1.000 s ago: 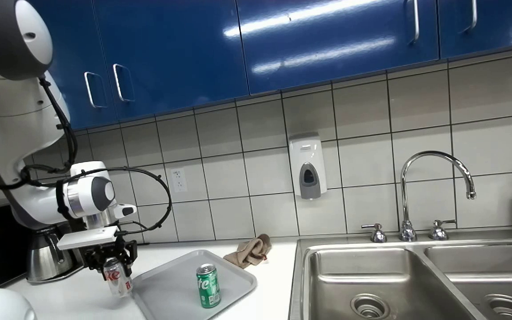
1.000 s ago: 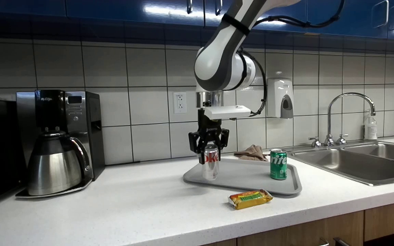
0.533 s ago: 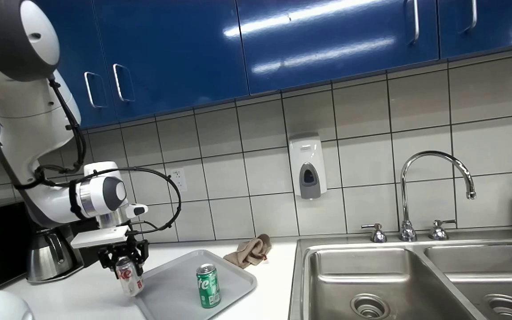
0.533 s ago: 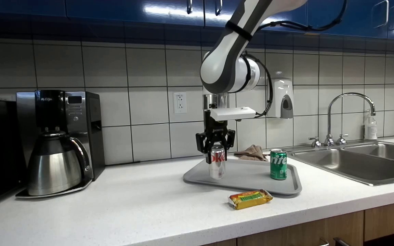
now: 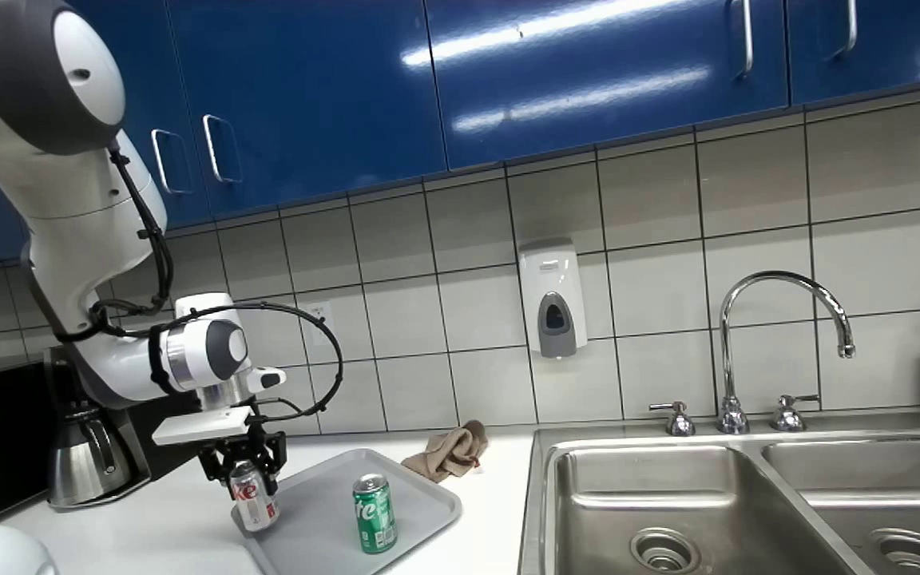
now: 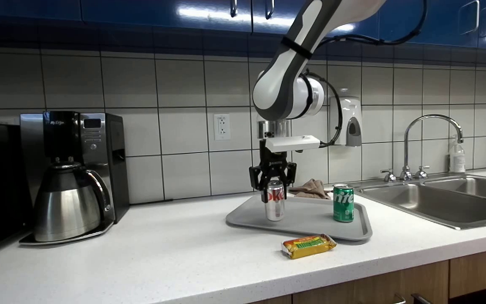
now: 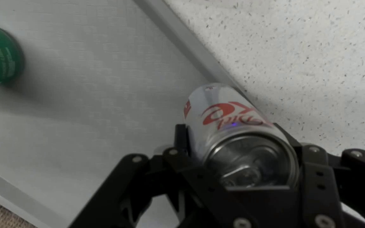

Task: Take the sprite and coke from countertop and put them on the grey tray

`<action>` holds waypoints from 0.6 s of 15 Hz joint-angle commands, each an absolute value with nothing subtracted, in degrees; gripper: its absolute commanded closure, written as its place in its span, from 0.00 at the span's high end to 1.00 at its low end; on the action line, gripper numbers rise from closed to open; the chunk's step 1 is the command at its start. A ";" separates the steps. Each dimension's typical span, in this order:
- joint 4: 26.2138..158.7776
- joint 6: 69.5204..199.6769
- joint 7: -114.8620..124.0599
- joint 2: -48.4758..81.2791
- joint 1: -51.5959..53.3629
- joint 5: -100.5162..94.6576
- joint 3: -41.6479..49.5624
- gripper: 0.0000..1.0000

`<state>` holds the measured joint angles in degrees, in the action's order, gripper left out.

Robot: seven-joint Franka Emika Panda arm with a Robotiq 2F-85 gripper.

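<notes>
White countertop (image 6: 141, 253) runs along a tiled wall (image 6: 184, 173) beneath blue cabinets (image 5: 300, 96), with a steel sink (image 6: 420, 202) let into it. The grey tray (image 6: 306, 215) lies on this surface. The sprite (image 6: 343, 203) stands upright on it, toward the sink. The coke (image 6: 275, 207), a silver can with red lettering, is in the grip of the gripper (image 6: 275, 195), clamped on opposite sides of its upper body. It is close to upright over the tray, near the rim away from the sink; whether its base touches down cannot be determined.

Handling: thin-walled metal, judged stiff if sealed and full, but liable to dent under excess squeeze. Contents, and therefore weight, cannot be verified. The smooth side is probably slippery, more so if damp. The hold is high, just below the top, and looks even on both sides; one nearer mid-body would likely swing less. Release is advisable only with the base flat.

Obstructions: chiefly the raised rim (image 7: 185, 41), which passes right beside the coke in the wrist view; a base set on it could tip. The sprite limits travel across the tray. A snack packet (image 6: 308, 246) lies just beside the tray's near edge, and a brown cloth (image 5: 450, 454) by its back edge; neither appears to hinder placement. A coffee maker (image 6: 70, 190) stands well apart.
</notes>
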<state>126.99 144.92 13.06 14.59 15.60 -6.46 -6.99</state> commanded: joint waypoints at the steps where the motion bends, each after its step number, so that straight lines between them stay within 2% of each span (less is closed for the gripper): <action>1: 124.51 142.90 12.97 15.87 14.81 -6.96 -6.67 0.39; 9: 123.78 142.90 12.90 17.49 14.63 -6.81 -5.86 0.41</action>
